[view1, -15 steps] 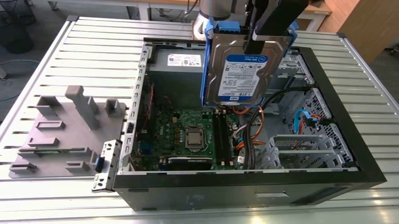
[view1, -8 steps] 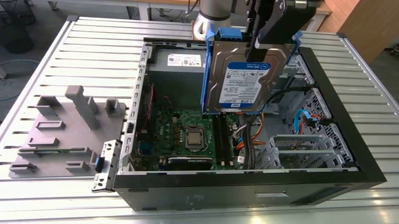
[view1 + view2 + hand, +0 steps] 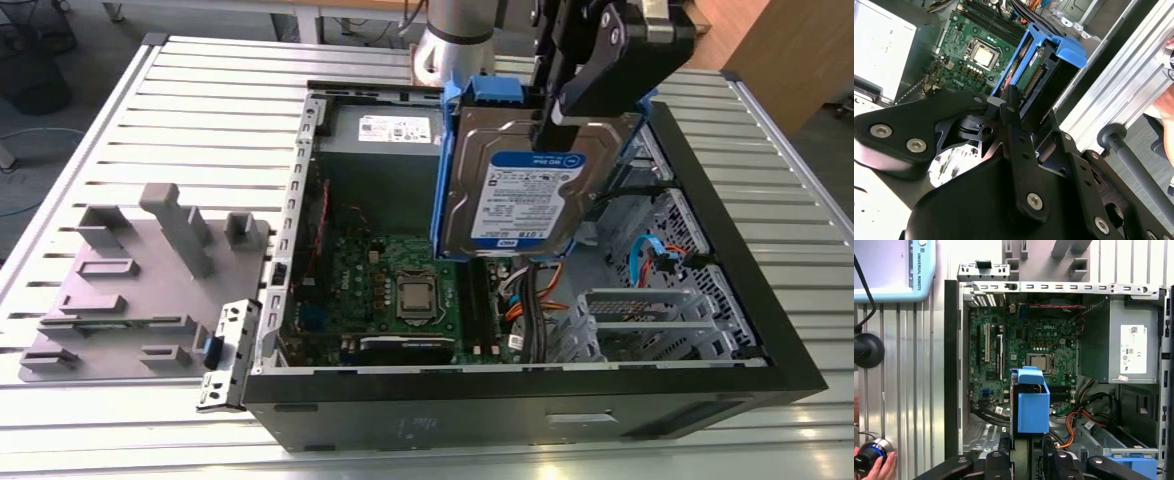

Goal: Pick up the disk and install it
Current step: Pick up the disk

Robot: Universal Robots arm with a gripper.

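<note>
The disk (image 3: 527, 200), a silver hard drive with a blue-and-white label in a blue plastic carrier frame, hangs tilted above the open computer case (image 3: 747, 330). My gripper (image 3: 558, 128) is shut on its upper end, with a black finger lying on the bare metal above the label. In the second wrist view the fingers (image 3: 1010, 107) clamp the disk (image 3: 1051, 62) edge-on over the motherboard. In the first wrist view the blue carrier of the disk (image 3: 1033, 405) points down into the case from my gripper (image 3: 1026, 462).
Inside the case are the motherboard (image 3: 400, 290), a grey power supply box (image 3: 380, 130) and a grey metal drive cage (image 3: 641, 320) with cables beside it. A grey fixture plate (image 3: 134, 280) lies on the slatted table. A person's hand (image 3: 874, 467) rests on a knob.
</note>
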